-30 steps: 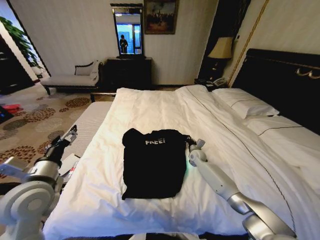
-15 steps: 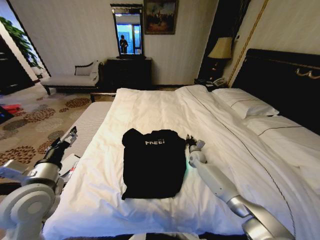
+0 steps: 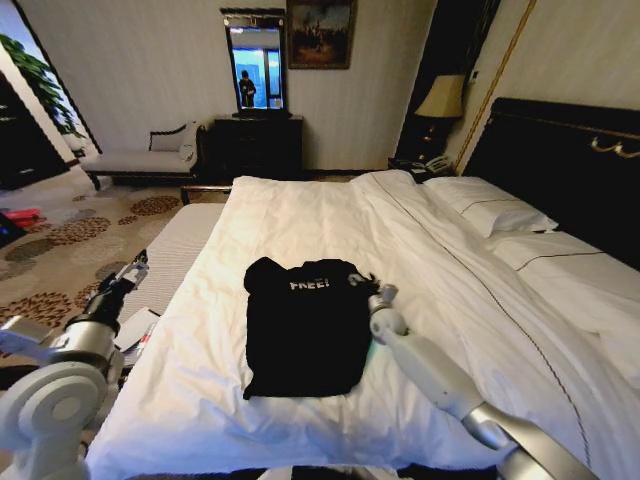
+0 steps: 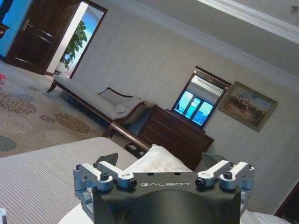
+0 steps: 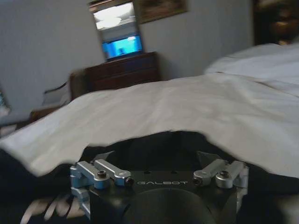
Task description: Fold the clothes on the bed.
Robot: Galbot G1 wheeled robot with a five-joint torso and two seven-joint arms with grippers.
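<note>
Since a second ago, the right gripper [image 3: 366, 284] has slid leftward, from beside the black short-sleeved T-shirt with white chest lettering [image 3: 305, 325] onto its upper right shoulder. That shirt lies partly folded in the middle of the large white-sheeted bed with dark headboard [image 3: 420, 230]. From its wrist camera the right gripper [image 5: 158, 161] stands spread open (nothing between the fingers) over dark cloth. Off the bed's near left edge, the left gripper [image 3: 130, 272] hangs open over the patterned carpet [image 3: 60, 250].

A dark dresser [image 3: 255, 143] under a mirror [image 3: 256, 62], a chaise longue [image 3: 145, 155] beside it, on patterned carpet [image 3: 60, 250].
</note>
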